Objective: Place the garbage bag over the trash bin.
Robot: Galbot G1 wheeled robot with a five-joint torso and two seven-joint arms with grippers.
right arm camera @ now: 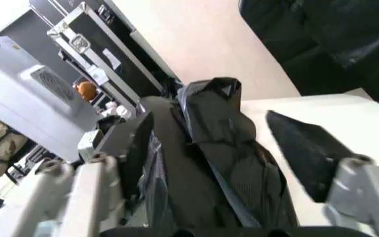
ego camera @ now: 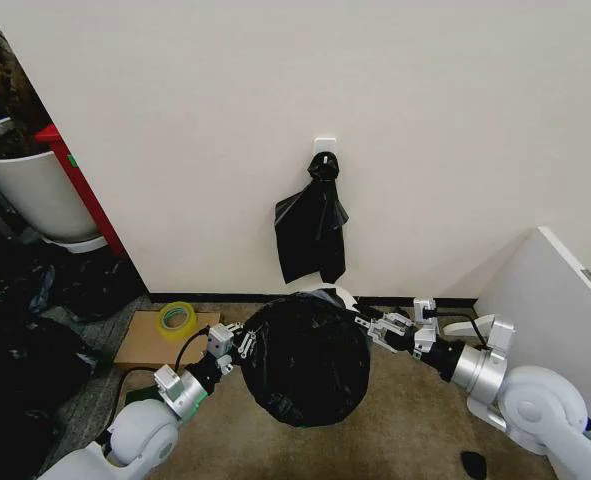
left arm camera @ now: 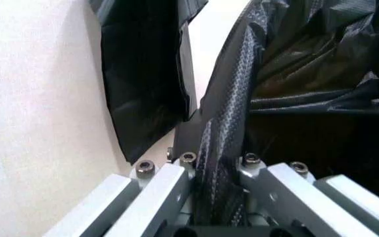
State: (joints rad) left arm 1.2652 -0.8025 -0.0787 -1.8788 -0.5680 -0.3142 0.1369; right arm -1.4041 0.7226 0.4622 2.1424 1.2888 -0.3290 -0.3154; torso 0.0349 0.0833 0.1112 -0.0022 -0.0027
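The black garbage bag [ego camera: 305, 365] is draped over the trash bin, whose off-white rim [ego camera: 333, 293] peeks out behind the bag's top. My left gripper [ego camera: 243, 338] is at the bag's left edge. In the left wrist view this gripper [left arm camera: 216, 163] is shut on a strip of the garbage bag [left arm camera: 226, 123]. My right gripper [ego camera: 367, 328] is at the bag's right edge. In the right wrist view its fingers [right arm camera: 136, 143] stand apart, so the right gripper [right arm camera: 209, 118] is open. A bunched fold of the garbage bag [right arm camera: 216, 143] lies between them, against one finger.
A knotted bunch of black bags [ego camera: 312, 225] hangs on the wall just behind the bin. A yellow tape roll [ego camera: 177, 318] sits on flat cardboard [ego camera: 150, 345] at the left. A white plant pot [ego camera: 35, 190] stands far left, and a white panel [ego camera: 555, 300] at the right.
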